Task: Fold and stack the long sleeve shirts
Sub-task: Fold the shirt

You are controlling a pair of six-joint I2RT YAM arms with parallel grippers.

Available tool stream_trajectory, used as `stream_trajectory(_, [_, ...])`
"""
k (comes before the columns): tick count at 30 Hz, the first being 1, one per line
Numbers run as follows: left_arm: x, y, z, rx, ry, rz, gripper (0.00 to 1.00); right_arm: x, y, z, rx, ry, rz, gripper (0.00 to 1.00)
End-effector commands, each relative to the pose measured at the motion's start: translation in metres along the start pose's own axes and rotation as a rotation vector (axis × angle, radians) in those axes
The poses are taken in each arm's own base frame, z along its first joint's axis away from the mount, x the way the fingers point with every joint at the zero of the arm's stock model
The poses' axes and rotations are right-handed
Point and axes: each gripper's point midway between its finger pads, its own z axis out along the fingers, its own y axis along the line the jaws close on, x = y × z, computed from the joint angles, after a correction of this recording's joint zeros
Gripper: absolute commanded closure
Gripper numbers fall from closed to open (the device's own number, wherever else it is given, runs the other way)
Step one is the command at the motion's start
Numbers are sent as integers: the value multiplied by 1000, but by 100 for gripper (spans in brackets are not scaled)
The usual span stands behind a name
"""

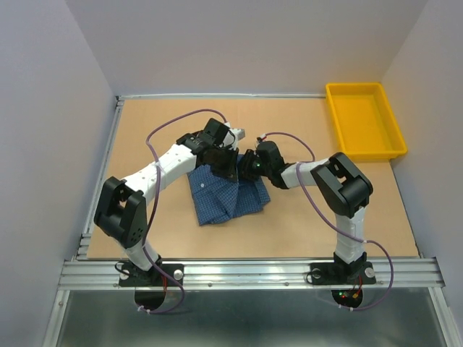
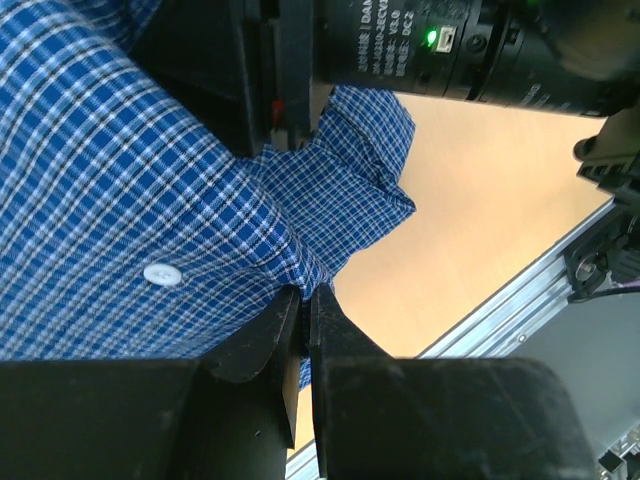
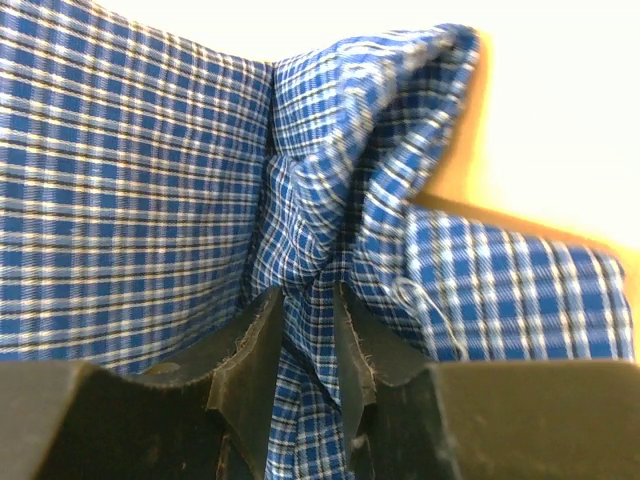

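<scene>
The blue checked shirt [image 1: 230,199] lies bunched mid-bench [image 1: 347,217], with a yellow tray [image 1: 364,119] at 2 o'clock. The left tool [image 2: 305,300] pinches its 12 o'clock edge. Beside it, the right tool [image 3: 305,305] is part open around a fold of the cloth.

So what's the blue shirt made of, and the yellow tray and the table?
The shirt looks like thin woven cloth, maybe cotton: fine checks, soft wrinkles. The yellow tray looks like smooth moulded plastic, slightly shiny. The table seems a matte wooden board, plain tan.
</scene>
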Motion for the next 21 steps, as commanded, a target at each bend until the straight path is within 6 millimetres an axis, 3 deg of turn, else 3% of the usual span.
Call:
stream_trajectory(1, [-17, -24, 6, 51, -43, 32, 100, 11, -22, 5, 20, -5, 71, 67])
stream_trajectory(10, [-6, -43, 30, 67, 27, 96, 100, 24, -38, 6, 41, 13, 93, 68])
stream_trajectory(12, [-7, -42, 33, 63, 27, 87, 100, 23, -37, 6, 38, 12, 90, 68])
stream_trajectory(16, [-10, -21, 43, -57, 31, 43, 100, 21, -33, 3, 31, 2, 80, 68])
stream_trajectory(18, [-14, -16, 40, -98, 6, 14, 99, 15, -29, 0, 26, -17, 63, 67])
stream_trajectory(21, [-21, -24, 31, -77, -41, -13, 96, 7, -26, -6, 39, -50, 30, 66])
